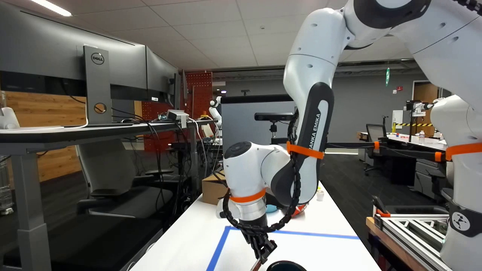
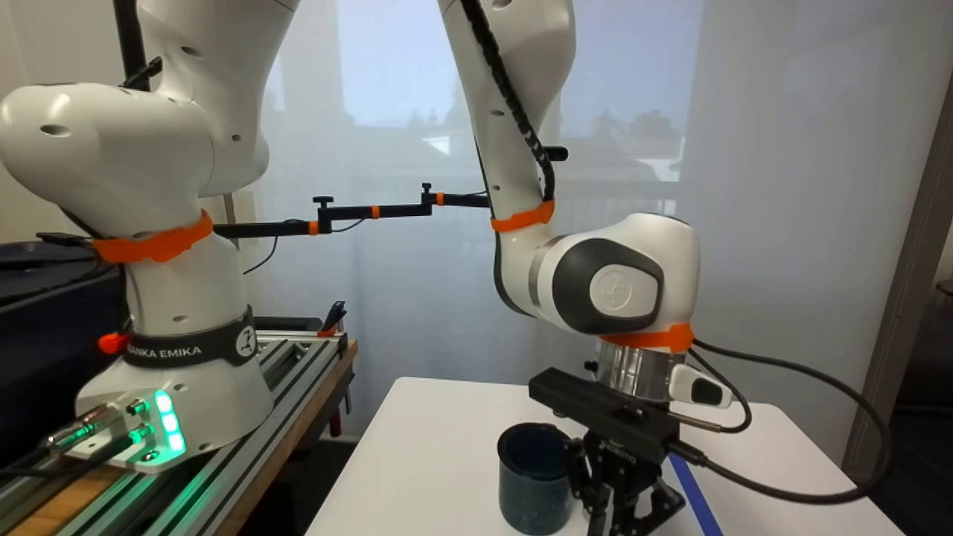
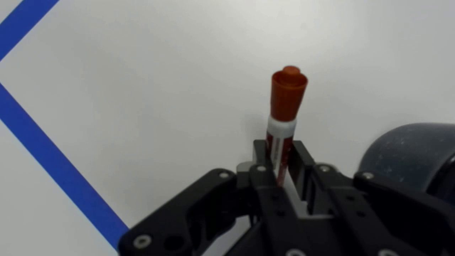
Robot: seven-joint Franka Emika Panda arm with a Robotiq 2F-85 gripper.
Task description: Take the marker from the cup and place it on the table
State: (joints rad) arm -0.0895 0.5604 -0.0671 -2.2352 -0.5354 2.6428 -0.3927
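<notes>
The marker (image 3: 286, 97) has an orange-brown cap, a white collar and a dark red body. It also shows at the bottom edge in an exterior view (image 1: 257, 266), tilted. My gripper (image 3: 279, 151) is shut on the marker's body, with the cap sticking out past the fingertips. The gripper also shows in both exterior views (image 1: 264, 251) (image 2: 625, 495). The dark blue-grey cup (image 2: 534, 487) stands upright beside the gripper, and its edge shows in the wrist view (image 3: 398, 153). The marker is outside the cup, over the white table (image 3: 160, 106). I cannot tell whether it touches the table.
Blue tape (image 3: 60, 165) marks a rectangle on the table. A cardboard box (image 1: 213, 189), a blue bowl (image 1: 270, 208), a red object (image 1: 300, 209) and a small white bottle (image 1: 320, 195) stand at the far end. A metal workbench (image 1: 412, 237) carries the arm's base.
</notes>
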